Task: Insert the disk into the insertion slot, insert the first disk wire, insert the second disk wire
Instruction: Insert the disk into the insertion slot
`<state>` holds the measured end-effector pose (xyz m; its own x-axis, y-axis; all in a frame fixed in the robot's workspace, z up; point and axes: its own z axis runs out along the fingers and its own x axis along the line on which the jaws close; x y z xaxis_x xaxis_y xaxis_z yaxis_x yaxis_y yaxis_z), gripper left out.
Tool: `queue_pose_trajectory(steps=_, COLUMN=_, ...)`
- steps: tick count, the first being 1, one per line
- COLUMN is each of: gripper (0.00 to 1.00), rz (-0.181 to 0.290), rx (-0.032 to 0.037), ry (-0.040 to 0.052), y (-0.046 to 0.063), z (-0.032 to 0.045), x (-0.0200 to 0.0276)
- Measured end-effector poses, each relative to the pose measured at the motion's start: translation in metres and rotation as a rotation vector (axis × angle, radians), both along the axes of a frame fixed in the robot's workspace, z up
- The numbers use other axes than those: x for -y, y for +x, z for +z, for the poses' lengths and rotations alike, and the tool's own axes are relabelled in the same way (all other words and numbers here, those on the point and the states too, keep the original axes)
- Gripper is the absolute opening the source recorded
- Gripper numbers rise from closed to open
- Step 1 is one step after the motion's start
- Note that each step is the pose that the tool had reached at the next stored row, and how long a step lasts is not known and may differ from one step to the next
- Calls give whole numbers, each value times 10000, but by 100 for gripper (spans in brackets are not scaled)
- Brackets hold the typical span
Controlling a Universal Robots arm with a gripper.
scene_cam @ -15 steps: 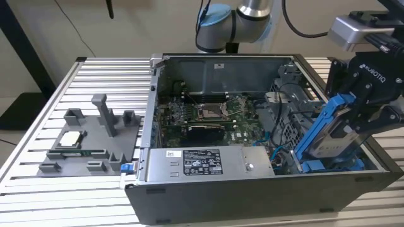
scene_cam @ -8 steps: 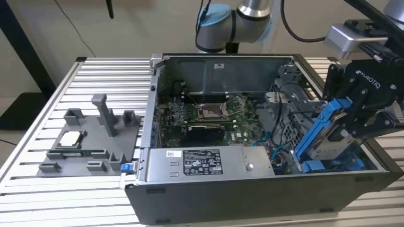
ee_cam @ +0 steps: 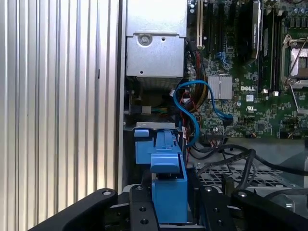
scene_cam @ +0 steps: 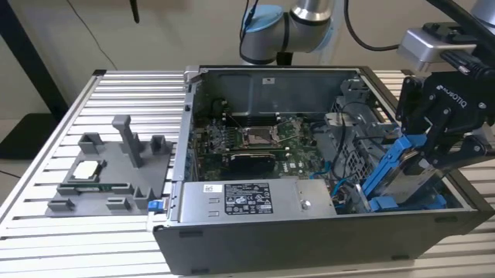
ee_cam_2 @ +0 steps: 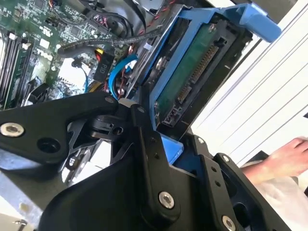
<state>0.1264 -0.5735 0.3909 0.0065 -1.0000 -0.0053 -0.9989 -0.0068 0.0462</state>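
Note:
My gripper (scene_cam: 439,155) is shut on the disk (scene_cam: 414,168), a silver drive in a bright blue carrier. It holds the disk steeply tilted over the corner of the open computer case at the exterior view's right. The disk's lower end reaches down to the blue rails of the insertion slot (scene_cam: 390,204). The second wrist view shows the disk's green circuit side and connector (ee_cam_2: 190,77). In the first wrist view the blue carrier (ee_cam: 168,178) sits between my black fingers (ee_cam: 139,204). A loose blue wire (ee_cam: 192,113) curls just beyond the slot, free of the disk.
A grey power-supply box (scene_cam: 255,200) lies along the case's front wall, with the motherboard (scene_cam: 255,139) behind it. A perforated cage (ee_cam: 240,175) with black cables flanks the slot. A grey parts fixture (scene_cam: 108,174) sits at the exterior view's left. A person's hand (ee_cam_2: 288,156) rests outside the case.

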Motion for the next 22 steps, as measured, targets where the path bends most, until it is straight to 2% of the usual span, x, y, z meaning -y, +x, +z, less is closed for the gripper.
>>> queue_pose_trajectory(steps=4, gripper=43, rz=-113, rx=0, ry=46, y=-12, z=4, x=0)
queue_pose_trajectory(steps=5, gripper=43, rz=-178, rx=0, ry=75, y=-20, z=4, x=-1)
queue_pose_trajectory(steps=6, gripper=49, rz=-243, rx=0, ry=115, y=-29, z=4, x=-1)
queue_pose_trajectory(steps=7, gripper=49, rz=-308, rx=0, ry=157, y=-38, z=3, x=-1)
queue_pose_trajectory(steps=9, gripper=47, rz=-435, rx=0, ry=225, y=-53, z=4, x=-1)
queue_pose_trajectory(steps=11, gripper=34, rz=-564, rx=0, ry=279, y=-65, z=3, x=0)
queue_pose_trajectory(steps=14, gripper=33, rz=-733, rx=-2, ry=396, y=-72, z=4, x=0)
queue_pose_trajectory(steps=22, gripper=33, rz=-775, rx=-3, ry=415, y=-72, z=9, x=2)
